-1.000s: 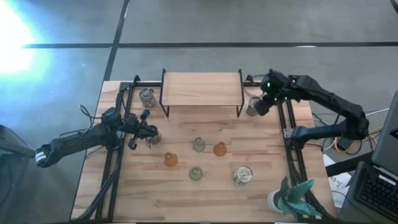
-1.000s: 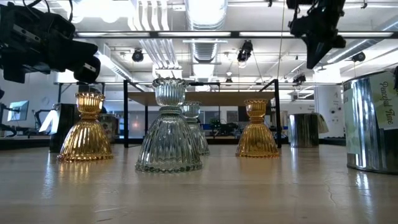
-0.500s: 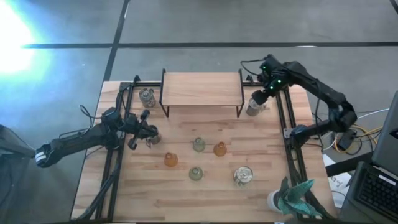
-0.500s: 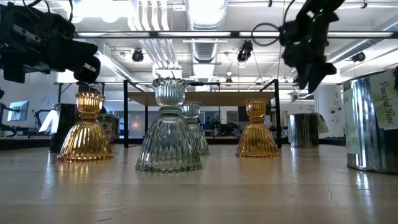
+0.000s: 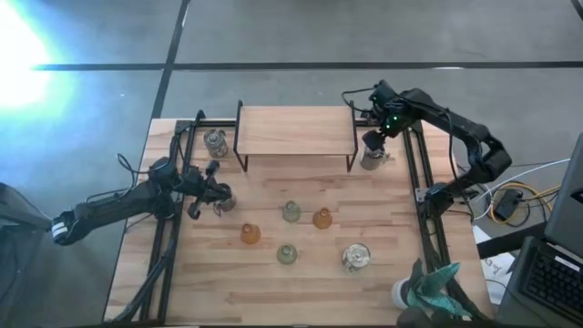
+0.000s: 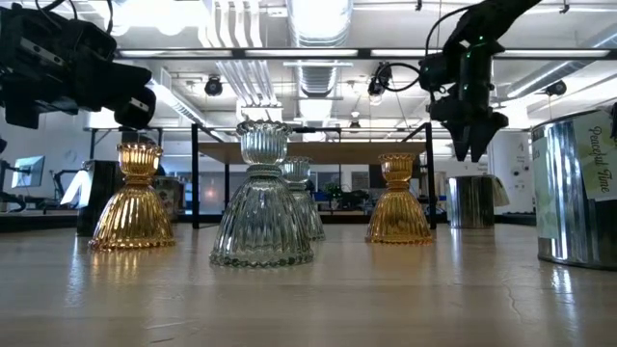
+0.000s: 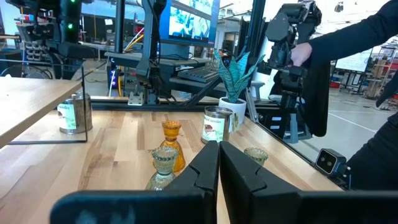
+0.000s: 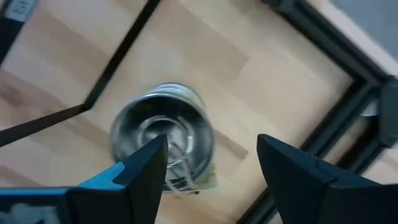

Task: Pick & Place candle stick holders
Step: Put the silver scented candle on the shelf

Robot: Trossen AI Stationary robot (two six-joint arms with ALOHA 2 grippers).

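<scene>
- silvery mottled cup (image 5: 372, 159) stands upright on the counter (image 5: 301, 264) just beside the right leg of the wooden riser shelf (image 5: 295, 130), and the right claw (image 5: 375, 141) hangs right over it, fingers spread, holding nothing.
- risk: in the right wrist view one finger (image 8: 147, 163) overlaps the cup's rim (image 8: 163, 138) while the other is out over bare wood, so the claw looks off-centre; a straight descent could land a fingertip on the rim and tip or shove the cup into the shelf leg.
- risk: the black side rail (image 5: 412, 173) and the shelf leg flank the cup closely, so a wide approach might clip either one.
- left claw (image 5: 211, 195) is pressed together near the counter's left rail, holding nothing that i can make out; a second silvery cup (image 5: 215, 141) sits beyond it by the shelf's left leg.
- amber and pale green glass holders (image 5: 291, 212) and another silvery cup (image 5: 355, 258) stand apart mid-counter, clear of both arms.
- against a second ago: the right arm has swung in from beside the cup to directly above it, and its fingers have gone from closed to spread; the left arm and all holders are unchanged.
</scene>
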